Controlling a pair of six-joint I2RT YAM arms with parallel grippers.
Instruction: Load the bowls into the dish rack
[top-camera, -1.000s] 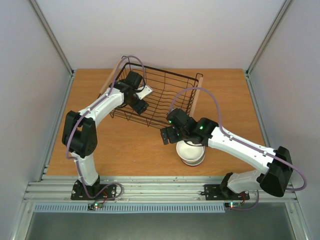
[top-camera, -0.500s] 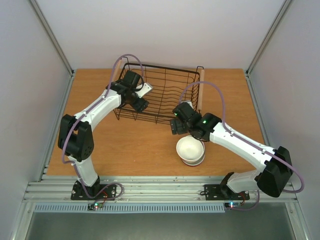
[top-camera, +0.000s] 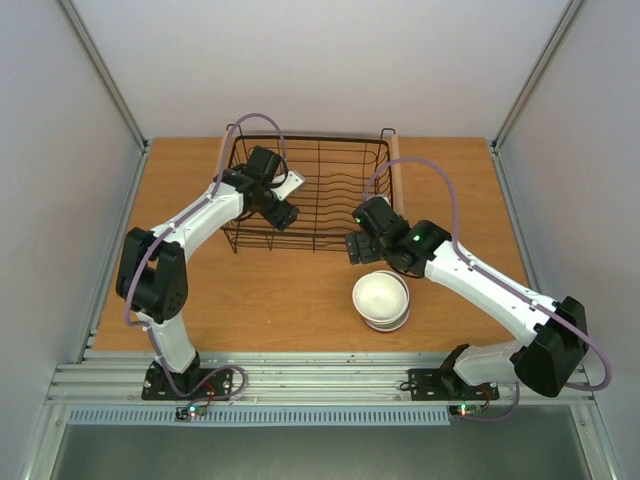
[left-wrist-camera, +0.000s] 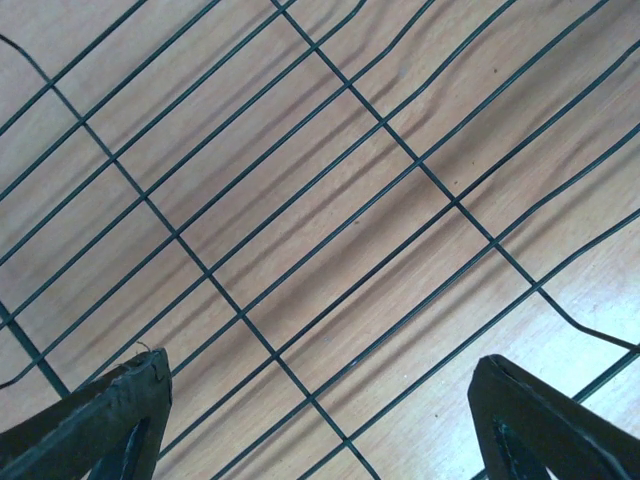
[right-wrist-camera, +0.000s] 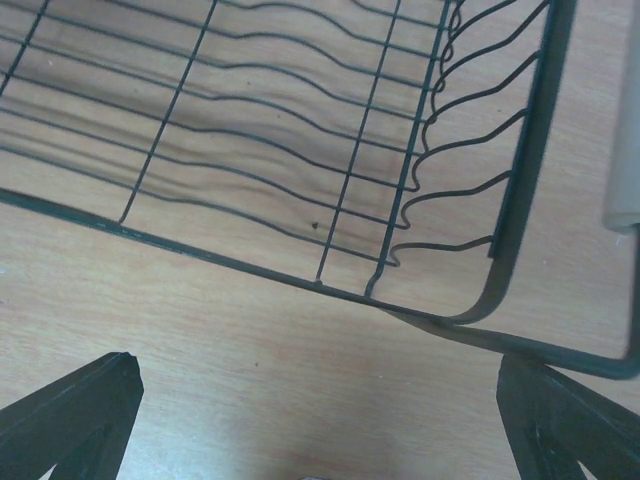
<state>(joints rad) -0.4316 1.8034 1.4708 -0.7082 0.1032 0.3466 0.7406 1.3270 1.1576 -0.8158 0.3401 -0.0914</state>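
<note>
The bowls sit nested as one stack on the table, near the front right, a white one on top and only pale rims showing below it. The dish rack, a black wire basket, stands behind them with nothing in it. My left gripper is open inside the rack's left part, above its wire floor; its jaws hold nothing. My right gripper is open just outside the rack's near right corner, above bare table, between rack and bowls.
The rack's right wooden handle runs along its right side and shows at the edge of the right wrist view. The wooden table is bounded by grey walls left, right and behind. Both arm bases stand at the near edge.
The rack has turned from a skewed pose to square with the table, its left side coming forward. The left gripper stayed put; the right one went up and right, off the bowls.
</note>
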